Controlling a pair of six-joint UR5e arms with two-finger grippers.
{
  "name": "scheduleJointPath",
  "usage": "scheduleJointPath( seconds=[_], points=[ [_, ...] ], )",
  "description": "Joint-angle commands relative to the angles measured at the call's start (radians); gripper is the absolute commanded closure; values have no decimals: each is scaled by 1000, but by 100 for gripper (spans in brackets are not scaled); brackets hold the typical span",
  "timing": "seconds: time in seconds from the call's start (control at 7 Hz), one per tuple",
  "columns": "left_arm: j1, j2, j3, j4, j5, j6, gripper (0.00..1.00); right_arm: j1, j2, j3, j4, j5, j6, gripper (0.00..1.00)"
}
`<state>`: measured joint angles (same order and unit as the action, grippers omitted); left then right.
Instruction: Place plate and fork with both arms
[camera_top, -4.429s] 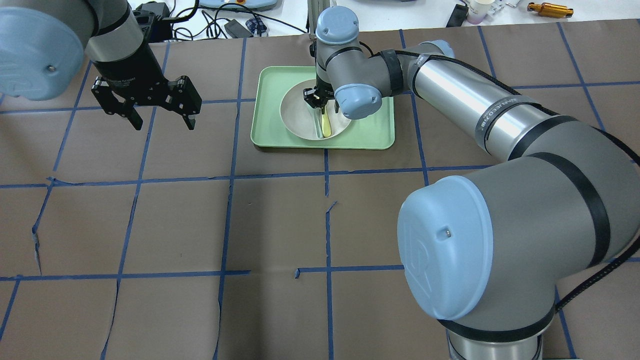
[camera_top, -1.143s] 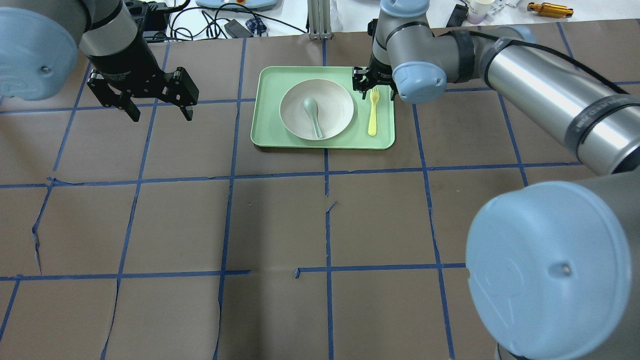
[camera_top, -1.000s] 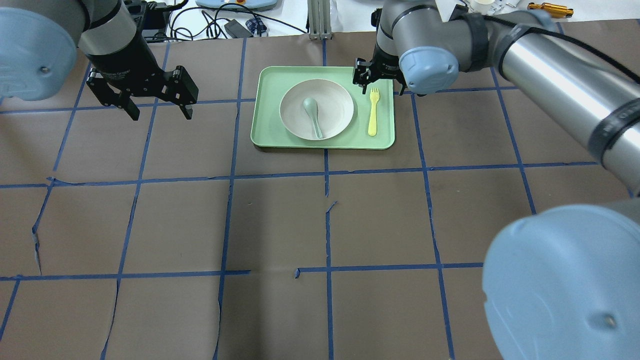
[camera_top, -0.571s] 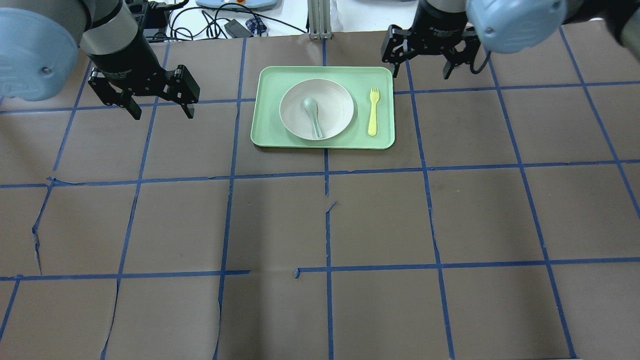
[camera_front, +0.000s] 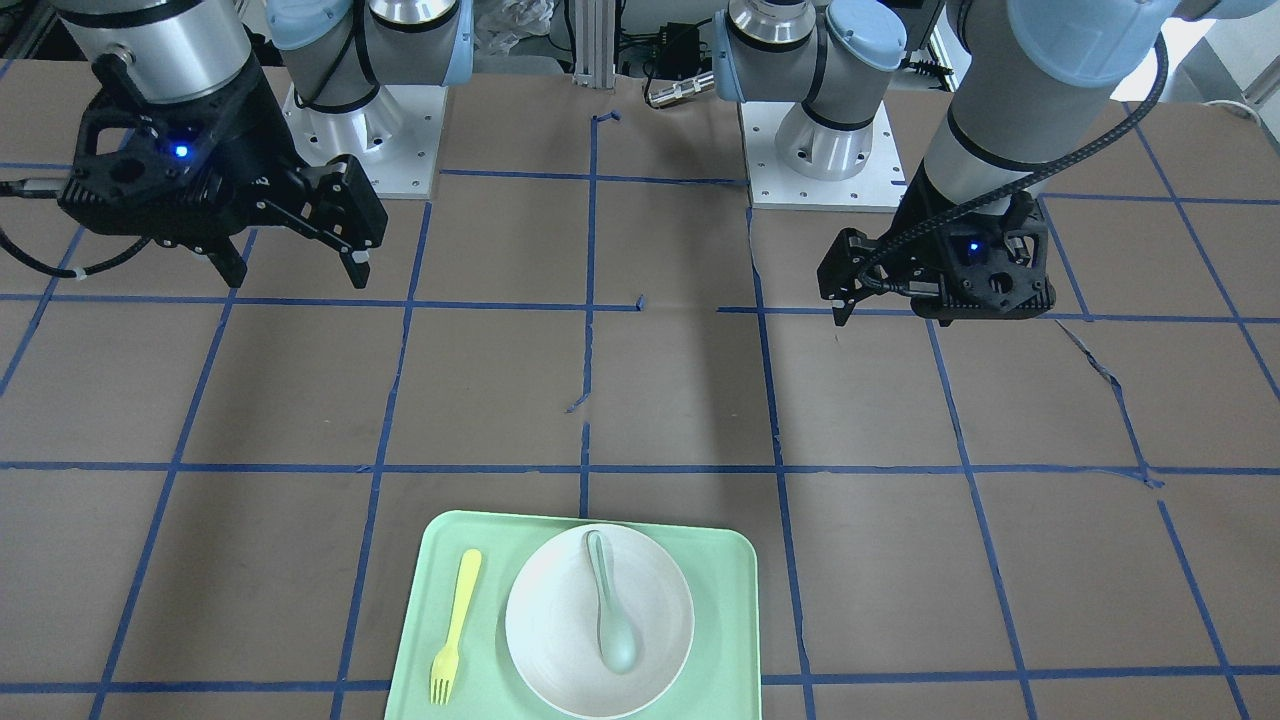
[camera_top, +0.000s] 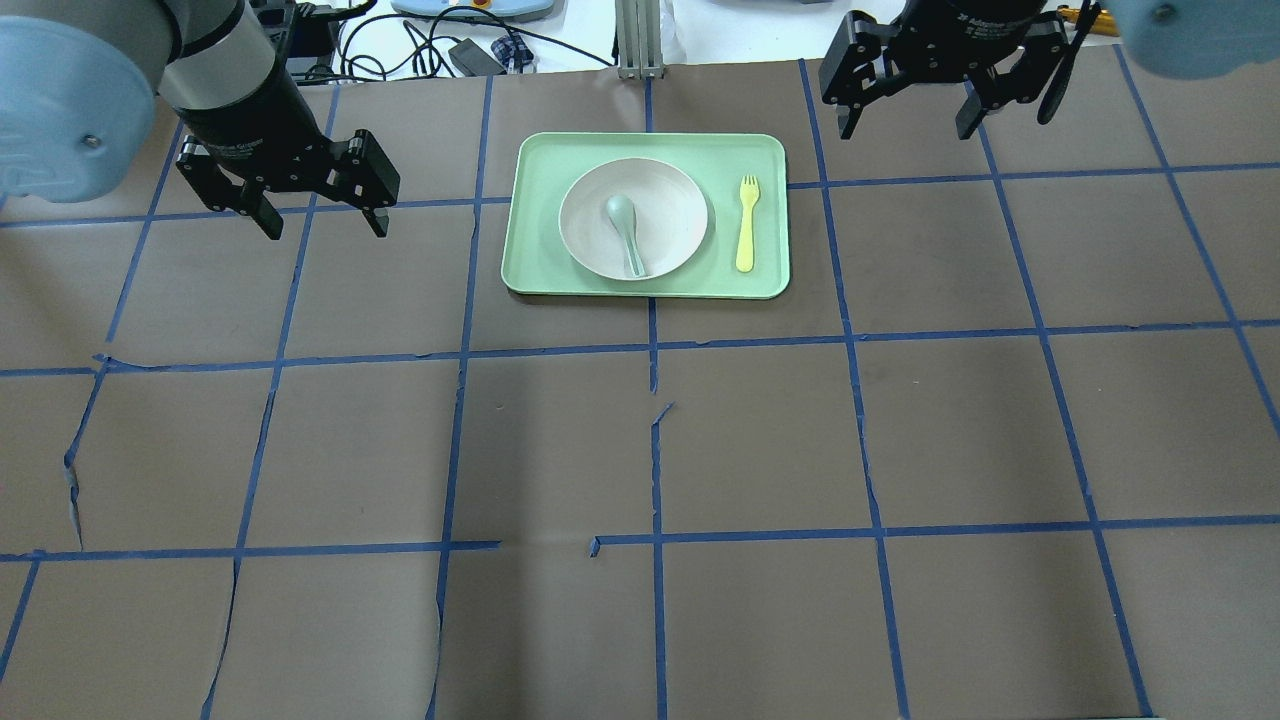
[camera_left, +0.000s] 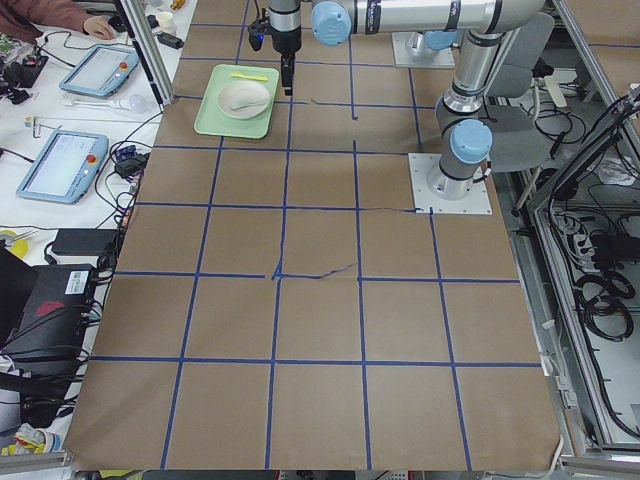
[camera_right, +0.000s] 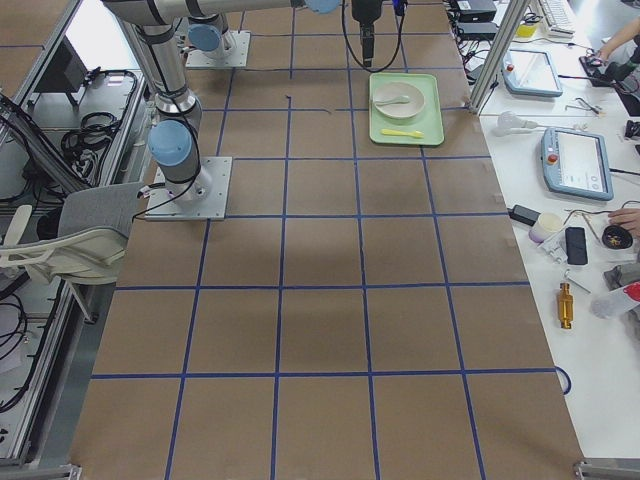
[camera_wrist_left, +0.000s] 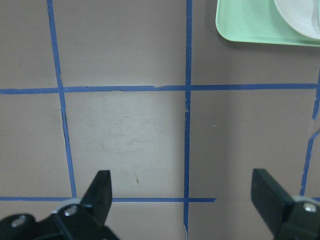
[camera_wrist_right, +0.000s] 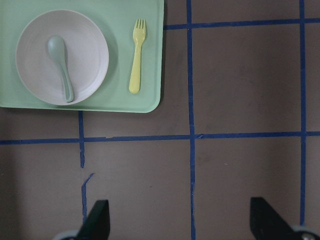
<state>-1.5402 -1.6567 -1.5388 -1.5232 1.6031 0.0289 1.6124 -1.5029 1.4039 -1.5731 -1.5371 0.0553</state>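
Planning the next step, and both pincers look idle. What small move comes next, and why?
Probably draw the right pincer back and keep the left pincer still. The fork lies on the tray on the plate's far side from it. Both it and the right pincer hang open and empty, off the tray.

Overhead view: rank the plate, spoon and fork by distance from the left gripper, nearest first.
1. plate: middle of the tray, its rim closest to the left gripper.
2. spoon: lying in the plate.
3. fork: on the tray's right side, beyond the plate.
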Motion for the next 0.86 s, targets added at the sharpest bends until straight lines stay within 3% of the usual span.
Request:
scheduleJointPath(
  seconds=[0.0, 0.29, 0.71],
  points=[
    [0, 0, -1, 0, 0, 0, 0, 6, -25, 3, 47, -18, -20, 0],
    [12, 0, 0, 0, -46, 2, 0, 4, -17, 3, 44, -20, -137, 0],
    [15, 2, 6, 1, -19, 3, 0, 6, -14, 23, 28, -20, -180, 0]
  ],
)
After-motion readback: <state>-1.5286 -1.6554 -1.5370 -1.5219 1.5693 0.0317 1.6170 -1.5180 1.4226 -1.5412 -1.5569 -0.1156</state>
